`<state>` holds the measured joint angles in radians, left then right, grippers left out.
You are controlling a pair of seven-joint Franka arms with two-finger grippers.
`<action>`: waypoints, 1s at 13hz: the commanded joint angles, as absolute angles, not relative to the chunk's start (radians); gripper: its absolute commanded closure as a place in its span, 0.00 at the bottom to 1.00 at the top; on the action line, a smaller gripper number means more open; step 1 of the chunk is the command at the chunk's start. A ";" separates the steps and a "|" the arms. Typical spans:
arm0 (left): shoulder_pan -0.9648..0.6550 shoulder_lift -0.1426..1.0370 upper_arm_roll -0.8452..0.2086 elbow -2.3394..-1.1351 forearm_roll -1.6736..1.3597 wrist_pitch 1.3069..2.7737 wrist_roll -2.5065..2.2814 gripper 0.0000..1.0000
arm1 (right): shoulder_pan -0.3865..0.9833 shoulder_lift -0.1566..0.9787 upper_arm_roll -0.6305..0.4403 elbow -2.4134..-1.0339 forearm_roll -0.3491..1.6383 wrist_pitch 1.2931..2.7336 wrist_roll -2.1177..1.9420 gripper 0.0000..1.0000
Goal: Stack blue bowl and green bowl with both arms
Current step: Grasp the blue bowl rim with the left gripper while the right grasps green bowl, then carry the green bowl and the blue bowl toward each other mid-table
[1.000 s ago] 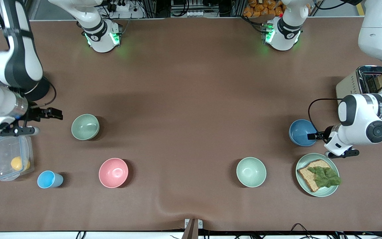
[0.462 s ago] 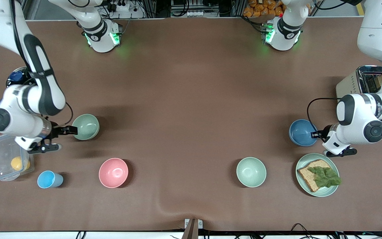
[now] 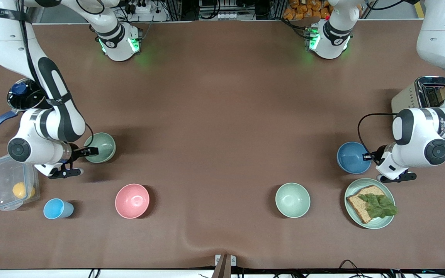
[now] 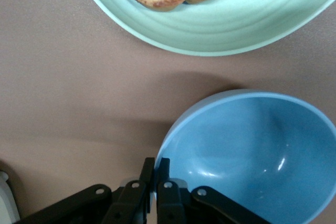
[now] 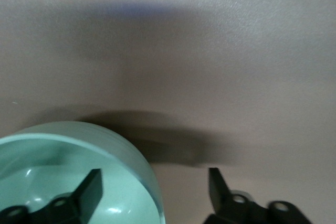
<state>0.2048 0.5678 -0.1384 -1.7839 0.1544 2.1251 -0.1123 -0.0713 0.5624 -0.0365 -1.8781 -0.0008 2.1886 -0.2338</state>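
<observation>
The blue bowl (image 3: 352, 157) sits toward the left arm's end of the table, beside the plate. My left gripper (image 3: 367, 156) is shut on its rim, one finger inside and one outside, as the left wrist view shows of the gripper (image 4: 156, 169) and the bowl (image 4: 252, 150). The sage green bowl (image 3: 101, 146) sits toward the right arm's end. My right gripper (image 3: 85, 152) is open at its rim. In the right wrist view the right gripper (image 5: 156, 182) straddles the rim of the green bowl (image 5: 63, 166), one finger inside and one outside.
A pale mint bowl (image 3: 292, 200) and a pink bowl (image 3: 132, 200) sit nearer the camera. A mint plate (image 3: 384, 219) with bread and lettuce lies next to the blue bowl. A light-blue cup (image 3: 57, 208), a clear container (image 3: 12, 183), a lidded pan (image 3: 23, 96) and a toaster (image 3: 425, 92) stand at the table's ends.
My right arm has swung in from the table's end and brought its open gripper to the green bowl's rim. My left gripper has stayed at the blue bowl's rim, shifting slightly.
</observation>
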 commanded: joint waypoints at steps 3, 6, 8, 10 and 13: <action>0.210 0.555 -0.147 -1.805 0.167 2.149 -0.121 1.00 | -0.089 0.561 -0.018 -1.861 0.029 2.134 -0.253 1.00; 0.204 0.549 -0.149 -1.804 0.167 2.149 -0.123 1.00 | -0.084 0.540 -0.011 -1.846 0.031 2.094 -0.288 1.00; 0.202 0.543 -0.152 -1.804 0.167 2.148 -0.123 1.00 | -0.083 0.517 0.030 -1.787 0.040 1.983 -0.278 1.00; 0.201 0.537 -0.153 -1.801 0.167 2.141 -0.124 1.00 | -0.071 0.508 0.046 -1.737 0.113 1.898 -0.273 1.00; 0.201 0.517 -0.182 -1.798 0.166 2.135 -0.156 1.00 | -0.011 0.505 0.069 -1.703 0.187 1.861 -0.197 1.00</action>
